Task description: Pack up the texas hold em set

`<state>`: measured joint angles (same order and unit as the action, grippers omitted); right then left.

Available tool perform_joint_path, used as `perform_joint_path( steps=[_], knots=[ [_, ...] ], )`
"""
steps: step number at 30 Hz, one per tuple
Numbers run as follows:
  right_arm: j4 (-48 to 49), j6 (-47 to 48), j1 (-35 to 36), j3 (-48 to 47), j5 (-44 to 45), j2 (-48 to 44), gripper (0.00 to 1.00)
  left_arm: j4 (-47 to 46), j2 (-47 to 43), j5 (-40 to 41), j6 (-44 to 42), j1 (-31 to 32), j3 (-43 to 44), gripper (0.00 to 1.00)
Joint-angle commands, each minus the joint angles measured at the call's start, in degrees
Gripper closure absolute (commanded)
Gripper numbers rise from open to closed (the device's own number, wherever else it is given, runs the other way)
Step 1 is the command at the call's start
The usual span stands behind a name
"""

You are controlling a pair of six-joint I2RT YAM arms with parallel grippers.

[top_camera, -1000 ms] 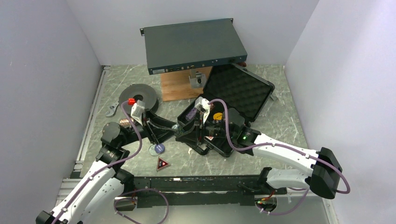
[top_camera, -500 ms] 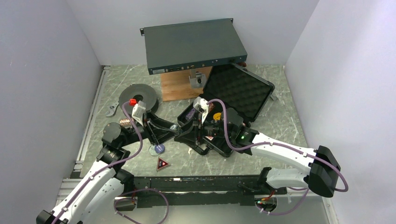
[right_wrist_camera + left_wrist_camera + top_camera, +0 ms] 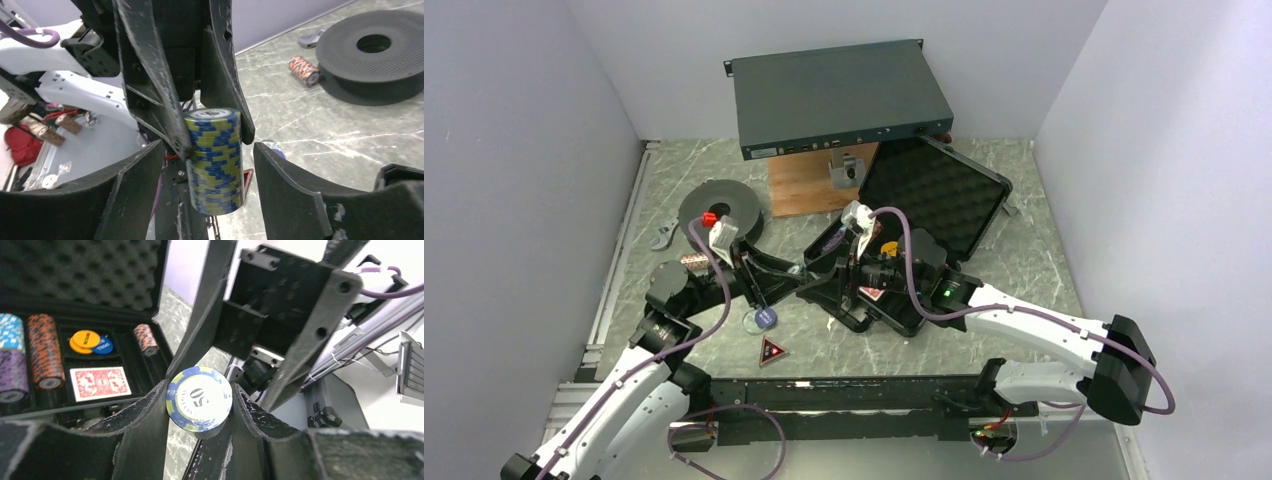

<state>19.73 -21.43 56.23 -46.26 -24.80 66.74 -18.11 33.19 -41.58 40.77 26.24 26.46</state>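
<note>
One chip roll (image 3: 200,399): left jaws clamp it; right jaws open, flanking, not touching.

Three plain, pale lilac-white walls close the space in: a back wall (image 3: 654,60) far beyond the right gripper's fingers (image 3: 295,190), and a left wall (image 3: 514,200) and a right wall (image 3: 1164,150) out to either side of them. Below the fingers spreads a grey-green marbled tabletop with white veins (image 3: 1034,260), edged far to their left by a pale metal rail (image 3: 614,270). Beyond the fingers a flat brown wooden board (image 3: 799,192) lies with its far edge hidden by a large flat grey electronics box (image 3: 834,95) near the back wall. Beyond and left of them sits a dark round spool with a centre hole (image 3: 724,205). The light is even and soft, and the shadows are faint.
</note>
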Motion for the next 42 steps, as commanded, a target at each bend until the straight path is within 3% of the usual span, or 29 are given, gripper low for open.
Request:
perform_joint_path(
  steps=[1, 9, 17, 22, 27, 36, 42],
  knots=[
    [-1.8, 1.7, -0.2, -3.0, 7.0, -3.8, 0.29, 0.6, -0.3, 4.0, -1.4, 0.1, 1.6, 1.00],
    [-12.3, 5.4, -0.3, 0.3, 22.3, -12.2, 0.20, 3.0, 3.7, 2.7, -3.6, 0.2, 5.1, 1.00],
    [-26.1, 7.1, -0.6, -3.3, 52.9, -16.8, 0.03, 4.8, 10.4, 3.6, -6.0, 1.6, 10.0, 1.00],
    [-28.5, 11.0, -1.1, -5.0, 61.9, -16.5, 0.00, 9.4, 16.6, 6.5, -10.7, 6.6, 17.0, 1.00],
    [-32.1, 8.6, -1.8, -8.5, 70.6, -18.1, 0.00, 14.2, 24.8, 11.1, -15.5, 12.7, 24.3, 1.00],
    [-25.1, 17.5, -1.9, -7.6, 77.8, -27.4, 0.01, 17.7, 43.6, 14.6, -19.3, 21.5, 38.7, 1.00],
    [-20.7, 19.6, -1.9, -9.3, 70.8, -33.3, 0.00, 20.6, 54.4, 16.5, -19.7, 25.2, 47.7, 1.00]
  ],
)
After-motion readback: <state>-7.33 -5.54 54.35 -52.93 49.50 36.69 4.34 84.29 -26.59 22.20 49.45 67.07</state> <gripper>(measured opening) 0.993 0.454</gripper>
